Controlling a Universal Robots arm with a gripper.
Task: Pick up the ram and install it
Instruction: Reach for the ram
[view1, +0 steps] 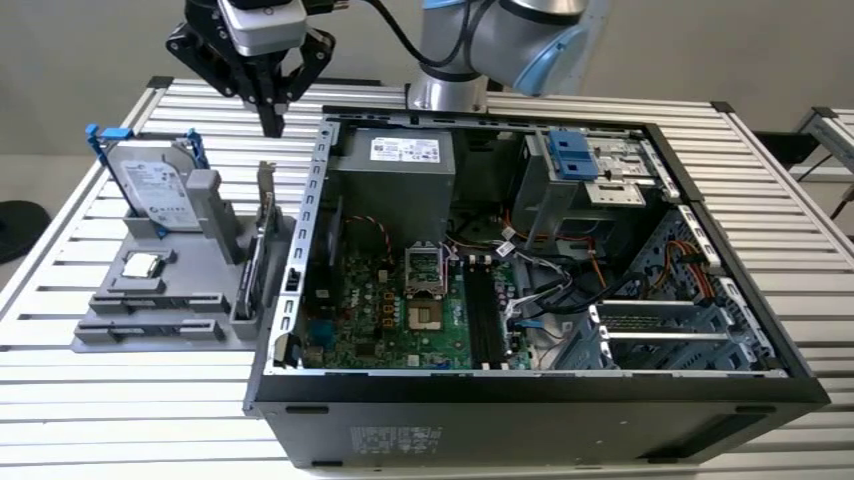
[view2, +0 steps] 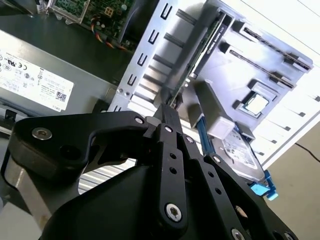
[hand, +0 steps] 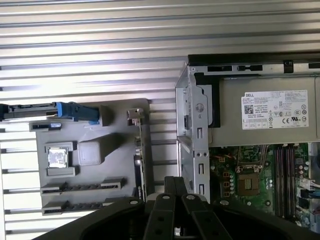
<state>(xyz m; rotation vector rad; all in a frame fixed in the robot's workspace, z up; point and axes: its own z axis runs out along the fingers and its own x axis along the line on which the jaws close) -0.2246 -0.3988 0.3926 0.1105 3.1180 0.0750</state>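
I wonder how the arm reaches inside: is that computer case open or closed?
Open: the computer case has no side cover, and its motherboard lies exposed.

Grey fixture (view1: 147, 335), green motherboard (view1: 380, 320) (blue-framed silver drive (view1: 150, 185))

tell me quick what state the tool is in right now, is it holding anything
The tool is closed, fingers together, and holds nothing.
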